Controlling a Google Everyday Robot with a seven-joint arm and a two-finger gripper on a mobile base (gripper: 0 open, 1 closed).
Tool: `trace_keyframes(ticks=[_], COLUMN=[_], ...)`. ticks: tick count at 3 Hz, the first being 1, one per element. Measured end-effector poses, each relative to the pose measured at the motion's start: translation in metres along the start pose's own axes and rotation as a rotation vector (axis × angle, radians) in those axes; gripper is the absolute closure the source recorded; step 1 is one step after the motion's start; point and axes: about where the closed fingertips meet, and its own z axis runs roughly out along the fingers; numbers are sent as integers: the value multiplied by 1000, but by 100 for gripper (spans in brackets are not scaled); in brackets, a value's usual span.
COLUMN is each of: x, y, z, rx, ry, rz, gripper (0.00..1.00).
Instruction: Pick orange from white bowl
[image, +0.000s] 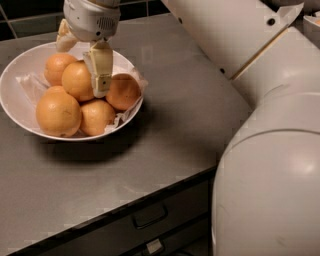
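Currently I see my white two-finger gripper (82, 54) low over the wide, shallow, glossy white bowl (15, 107) on the grey countertop (175, 115). Its jaws stand wide apart, holding nothing. The near finger (100, 70) dips just beside the large, smooth, bright orange fruit (76, 82), which lies in the bowl among others.

Grey counter (190, 110), white bowl (12, 106), fingers (100, 67) over bowl

No legible text, seemingly, even on the hand (82, 69) over the bowl (14, 70).
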Motion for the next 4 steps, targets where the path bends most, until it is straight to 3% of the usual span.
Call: trace_keyframes(ticks=[2, 4], x=[-4, -10], y=[-8, -21], z=[15, -1], rx=[-39, -12], ry=[-28, -6], rz=[-10, 9], gripper=[17, 20])
